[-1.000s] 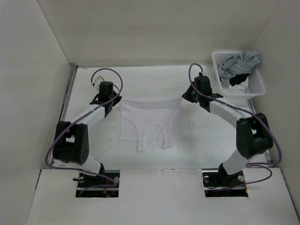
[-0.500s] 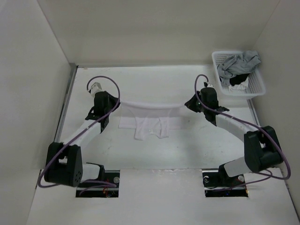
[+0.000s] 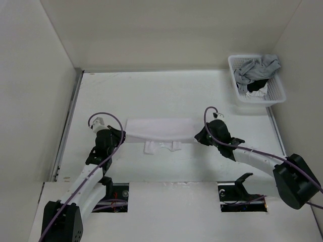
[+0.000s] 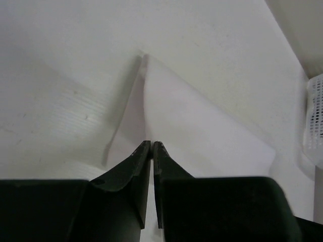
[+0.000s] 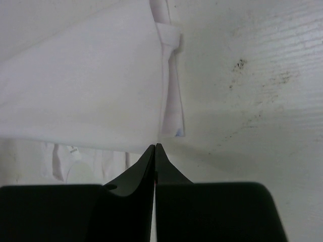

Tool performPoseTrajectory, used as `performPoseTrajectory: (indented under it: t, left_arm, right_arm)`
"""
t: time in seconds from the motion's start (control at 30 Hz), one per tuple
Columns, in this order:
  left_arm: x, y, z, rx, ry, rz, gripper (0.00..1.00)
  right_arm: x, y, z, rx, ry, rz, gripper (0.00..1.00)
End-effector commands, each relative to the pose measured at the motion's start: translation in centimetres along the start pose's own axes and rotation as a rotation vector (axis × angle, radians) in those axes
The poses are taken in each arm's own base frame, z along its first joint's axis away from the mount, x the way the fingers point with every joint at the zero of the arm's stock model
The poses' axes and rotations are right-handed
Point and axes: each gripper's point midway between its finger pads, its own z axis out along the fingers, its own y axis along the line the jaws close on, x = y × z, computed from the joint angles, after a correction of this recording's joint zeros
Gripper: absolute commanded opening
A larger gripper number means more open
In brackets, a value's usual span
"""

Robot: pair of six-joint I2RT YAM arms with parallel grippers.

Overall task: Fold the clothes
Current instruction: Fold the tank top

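The clothes are one white garment lying across the middle of the table, with its upper layer folded over toward the near side. A bit of the lower layer peeks out at the near edge. My left gripper sits low at the garment's left end, its jaws pinched on the cloth edge with only a hairline gap at the tips. At the right end, my right gripper is shut on the cloth's edge, tips together. The cloth spans between the two.
A white basket stands at the back right corner holding a grey garment and a small black one; its mesh shows at the right edge of the left wrist view. Walls enclose the table on three sides.
Both grippers have drawn the garment's edge from the far side toward the arm bases, laying it over the lower part. Both arms now sit lower and nearer.
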Motion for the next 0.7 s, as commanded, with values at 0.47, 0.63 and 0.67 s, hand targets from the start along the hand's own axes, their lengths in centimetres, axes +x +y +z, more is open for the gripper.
performPoseTrajectory:
  t: [0.47,0.63,0.67]
  left_arm:
    - [-0.1,-2.2,-0.4,0.034,0.011,0.017,0.19]
    - [1.3,-6.7,-0.3,0.122,0.018,0.084,0.19]
    - [1.4,-7.4,-0.4,0.140,0.017,0.095,0.19]
  right_arm:
    - [-2.7,0.6,0.7,-0.071,-0.041,0.018,0.52]
    - [-2.4,0.8,3.5,-0.107,0.014,0.080,0.48]
    - [-2.2,1.1,3.9,-0.122,0.026,0.090,0.47]
